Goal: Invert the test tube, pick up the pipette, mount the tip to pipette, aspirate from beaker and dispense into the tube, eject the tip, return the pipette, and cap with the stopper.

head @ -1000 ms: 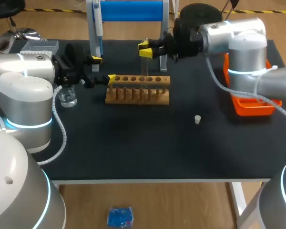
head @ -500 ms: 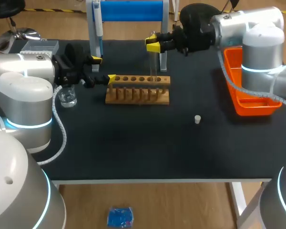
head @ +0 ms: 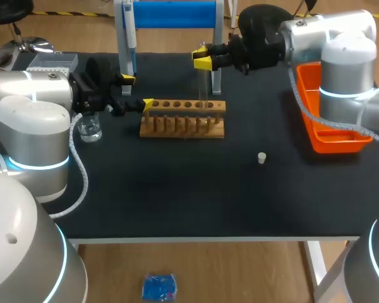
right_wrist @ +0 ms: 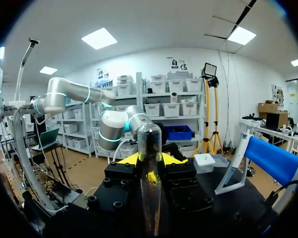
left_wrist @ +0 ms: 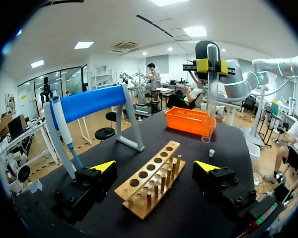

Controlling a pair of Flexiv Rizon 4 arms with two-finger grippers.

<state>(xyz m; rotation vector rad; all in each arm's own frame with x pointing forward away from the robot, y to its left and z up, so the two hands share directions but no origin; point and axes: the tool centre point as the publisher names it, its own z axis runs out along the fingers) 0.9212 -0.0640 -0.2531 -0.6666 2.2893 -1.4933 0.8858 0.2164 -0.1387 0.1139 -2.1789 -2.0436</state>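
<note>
While my right gripper (head: 203,58) clamps the test tube (left_wrist: 209,99) upright, rounded end up, over one end of the wooden rack (head: 183,118), my left gripper (head: 137,91) gapes wide at the other end.

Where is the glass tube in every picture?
Head view: test tube hangs from the right gripper, by the wooden rack's right end.
Left wrist view: test tube upright ahead, beyond the rack.
Right wrist view: test tube between its own fingers.
Shared landmark: the blue stand.
</note>
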